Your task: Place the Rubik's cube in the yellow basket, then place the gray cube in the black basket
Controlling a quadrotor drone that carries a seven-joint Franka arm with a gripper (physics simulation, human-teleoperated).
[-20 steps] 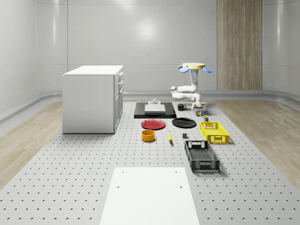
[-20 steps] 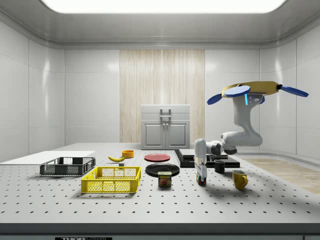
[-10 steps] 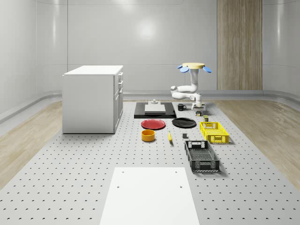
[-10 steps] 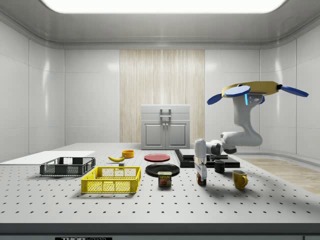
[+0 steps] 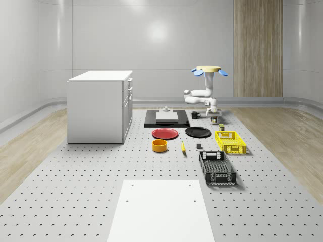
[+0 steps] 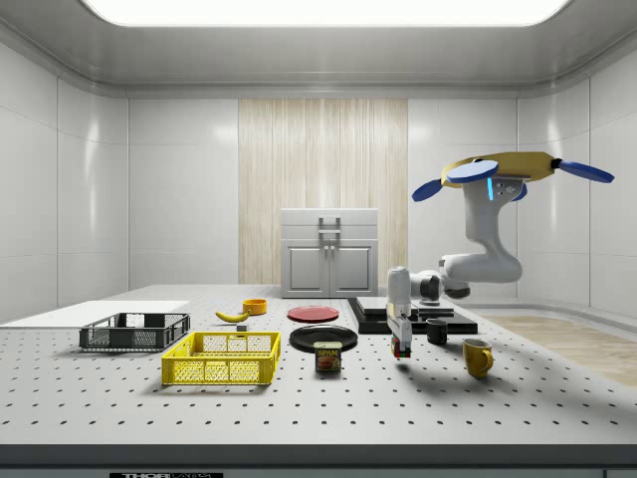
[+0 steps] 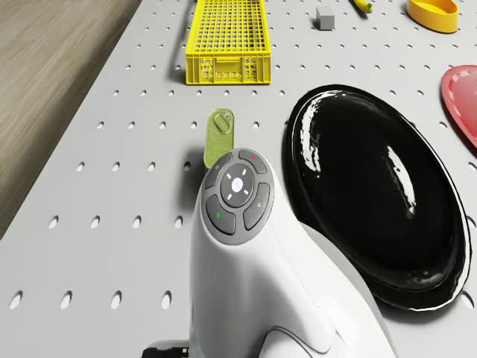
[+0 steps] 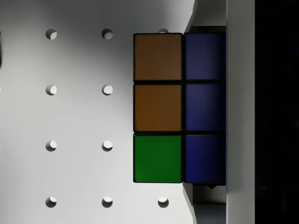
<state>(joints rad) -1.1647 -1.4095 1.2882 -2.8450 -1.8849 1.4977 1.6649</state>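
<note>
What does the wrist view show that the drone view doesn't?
The wrist view gives the Rubik's cube close up, with orange, green and blue squares. The drone view gives the yellow basket, the gray cube, a black plate and the robot's own white arm. Both share the gray table with its rows of holes.

A Rubik's cube (image 8: 180, 107), showing orange, green and blue squares, hangs just above the bench. A small gray cube (image 7: 325, 17) sits beside an empty yellow basket (image 5: 230, 141); a black basket (image 5: 217, 167) lies nearby.
</note>
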